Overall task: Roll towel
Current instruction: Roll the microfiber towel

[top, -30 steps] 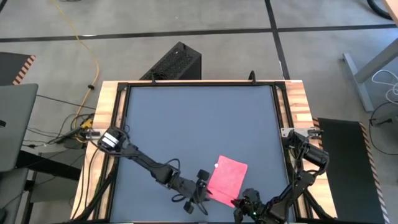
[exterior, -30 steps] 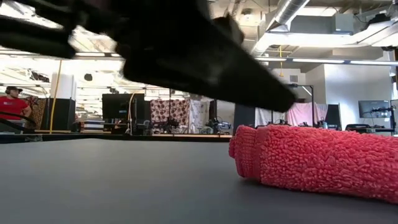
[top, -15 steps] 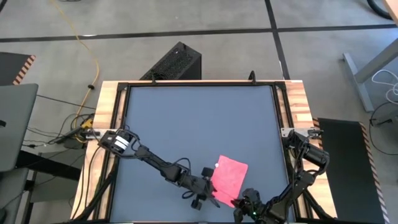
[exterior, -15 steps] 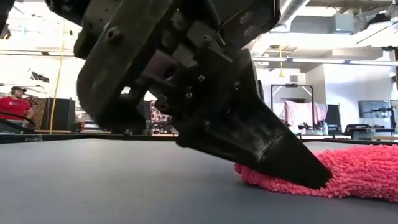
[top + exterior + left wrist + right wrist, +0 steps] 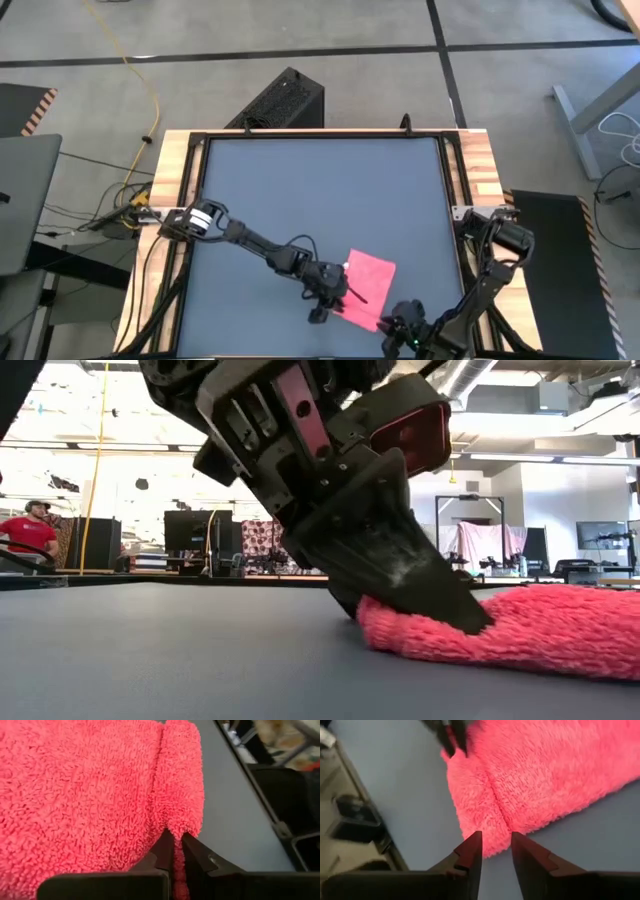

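Both grippers have switched: the left gripper (image 5: 174, 851) is now clamped on the fluffy bright pink towel (image 5: 366, 289)'s folded edge, the right gripper (image 5: 495, 851) parted, so rolling can proceed.

Grey floor (image 5: 350, 40), yellow cable (image 5: 150, 95)

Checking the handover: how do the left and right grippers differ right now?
The left gripper has its jaws shut, pinching an edge of the towel; the right gripper has its jaws open, holding nothing. The left sits on the cloth; the right sits just off its corner. Both are at the table's near edge.
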Controlling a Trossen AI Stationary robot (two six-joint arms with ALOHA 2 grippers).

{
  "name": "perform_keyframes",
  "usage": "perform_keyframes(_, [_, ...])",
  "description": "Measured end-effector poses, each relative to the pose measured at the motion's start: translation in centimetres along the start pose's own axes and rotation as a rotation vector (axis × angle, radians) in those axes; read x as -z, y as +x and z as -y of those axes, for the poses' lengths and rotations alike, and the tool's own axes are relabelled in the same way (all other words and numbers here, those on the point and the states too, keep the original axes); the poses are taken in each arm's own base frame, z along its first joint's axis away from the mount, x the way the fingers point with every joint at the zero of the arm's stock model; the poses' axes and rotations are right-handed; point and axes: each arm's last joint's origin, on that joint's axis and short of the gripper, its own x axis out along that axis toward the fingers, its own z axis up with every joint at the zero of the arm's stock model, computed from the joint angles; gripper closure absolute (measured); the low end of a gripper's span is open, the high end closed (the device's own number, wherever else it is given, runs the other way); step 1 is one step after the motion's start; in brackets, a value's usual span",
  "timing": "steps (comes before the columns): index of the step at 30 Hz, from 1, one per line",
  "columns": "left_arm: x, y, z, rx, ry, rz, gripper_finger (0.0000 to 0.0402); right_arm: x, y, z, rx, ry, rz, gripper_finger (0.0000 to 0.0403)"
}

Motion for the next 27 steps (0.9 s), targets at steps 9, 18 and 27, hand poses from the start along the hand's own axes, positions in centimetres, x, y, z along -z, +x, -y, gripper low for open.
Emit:
perform_keyframes(9, [-0.3,-0.4,-0.9,0.080,-0.086,-0.022,0.0395,-0.1,-0.7,-2.6,-0.200,-0.425,0.033,0.0268])
perform_keyframes(18, [-0.4,-0.5,-1.1,0.101,-0.153,-0.028,0.0395,-0.5,0.5,-3.0,-0.197,-0.734,0.043,0.0268])
perform_keyframes(27, [-0.2,-0.5,-1.1,0.116,-0.169,-0.049,0.0395,0.4,1.7,-2.0,-0.137,-0.776,-0.012,0.0268])
